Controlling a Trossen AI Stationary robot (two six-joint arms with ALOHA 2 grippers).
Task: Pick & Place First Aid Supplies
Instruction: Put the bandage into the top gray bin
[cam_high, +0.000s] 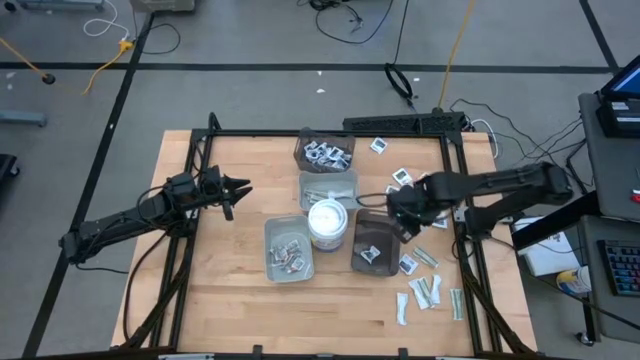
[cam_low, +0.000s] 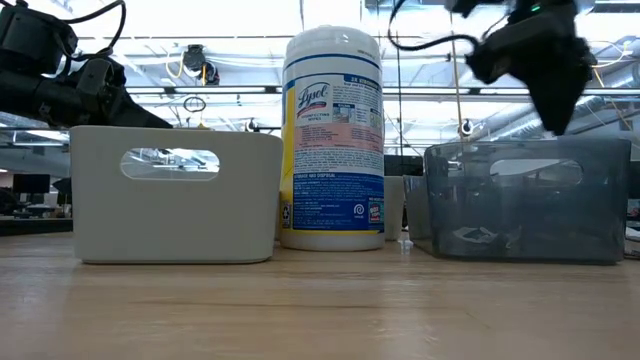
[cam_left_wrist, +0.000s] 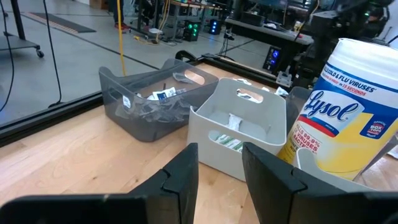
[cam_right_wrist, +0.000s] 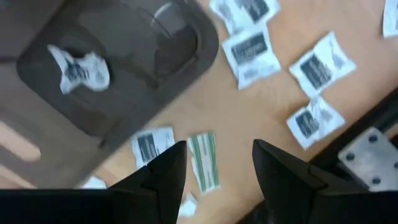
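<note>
Seen from above, one square packet (cam_right_wrist: 79, 71) inside the dark tray (cam_right_wrist: 186, 50); both arms' jaws parted, empty.

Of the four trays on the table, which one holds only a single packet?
The dark translucent tray beside the right claw: one square white packet lies in it. The other three trays hold several packets each.

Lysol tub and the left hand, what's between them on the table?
High view: bare wood and a light grey tray of packets lie between the left hand and the Lysol tub.
</note>
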